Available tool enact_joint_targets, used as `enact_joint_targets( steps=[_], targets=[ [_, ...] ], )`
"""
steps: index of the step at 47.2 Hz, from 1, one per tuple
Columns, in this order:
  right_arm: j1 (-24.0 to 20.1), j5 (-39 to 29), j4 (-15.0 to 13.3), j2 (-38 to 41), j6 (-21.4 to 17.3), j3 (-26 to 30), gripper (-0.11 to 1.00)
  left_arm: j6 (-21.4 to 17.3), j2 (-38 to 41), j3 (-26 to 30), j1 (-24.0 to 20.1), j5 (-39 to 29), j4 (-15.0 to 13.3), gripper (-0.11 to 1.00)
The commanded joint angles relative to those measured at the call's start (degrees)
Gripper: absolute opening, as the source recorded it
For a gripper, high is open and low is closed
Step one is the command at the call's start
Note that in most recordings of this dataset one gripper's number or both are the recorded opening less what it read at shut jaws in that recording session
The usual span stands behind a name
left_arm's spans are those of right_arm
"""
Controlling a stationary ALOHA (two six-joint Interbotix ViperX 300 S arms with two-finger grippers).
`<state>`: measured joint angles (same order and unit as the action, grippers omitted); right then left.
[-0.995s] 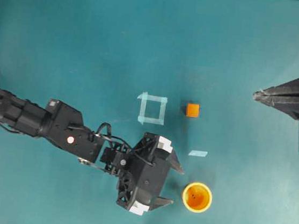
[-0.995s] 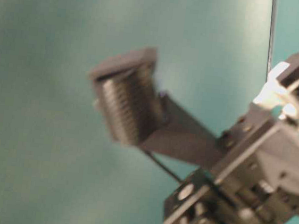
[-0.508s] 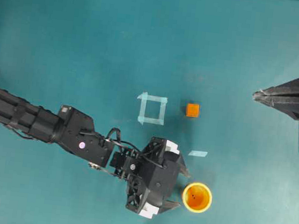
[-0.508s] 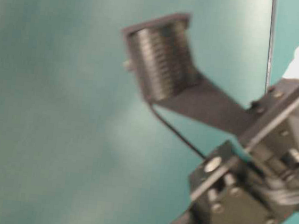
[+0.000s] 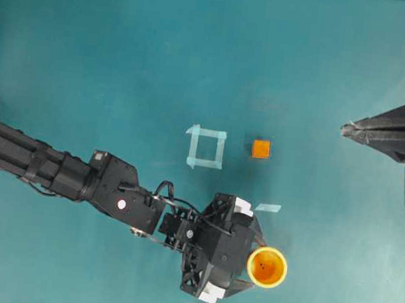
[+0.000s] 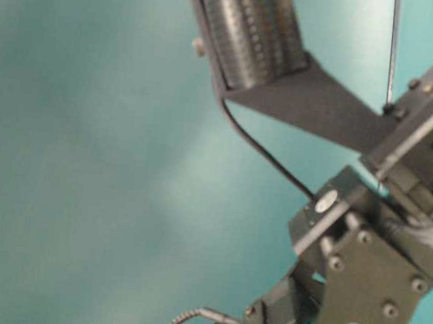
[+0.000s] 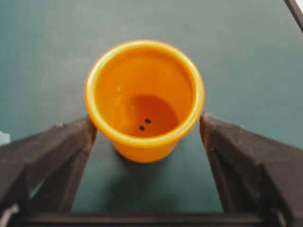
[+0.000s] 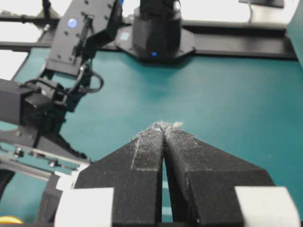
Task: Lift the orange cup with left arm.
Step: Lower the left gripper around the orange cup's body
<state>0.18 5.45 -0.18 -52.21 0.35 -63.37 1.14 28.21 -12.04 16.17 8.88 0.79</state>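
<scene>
The left gripper (image 7: 144, 127) stands wide around the upright orange cup (image 7: 144, 97) on the teal table (image 5: 125, 62), fingers (image 7: 52, 151) at its sides. Uneven closing could tip the cup. The right gripper (image 8: 163, 130), pressed together, is parked well apart.

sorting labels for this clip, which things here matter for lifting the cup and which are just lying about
Part of the job:
- orange cup
- left gripper, open, fingers either side of the cup

Just lying about:
- small orange cube
- tape square
- tape strip
- right gripper, shut, parked aside
</scene>
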Motion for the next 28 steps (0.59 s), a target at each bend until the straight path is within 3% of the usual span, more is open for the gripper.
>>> enact_joint_targets(
  steps=[1,28],
  targets=[
    [0.09,0.44,0.00,0.35,0.09,2.02,0.00,0.09,-0.88,1.85,0.26,0.35,-0.09,0.85],
    [0.09,0.18,-0.09,0.53,0.00,2.02,0.00,0.09,1.49,5.27,0.79,0.70,-0.09,0.85]
  ],
)
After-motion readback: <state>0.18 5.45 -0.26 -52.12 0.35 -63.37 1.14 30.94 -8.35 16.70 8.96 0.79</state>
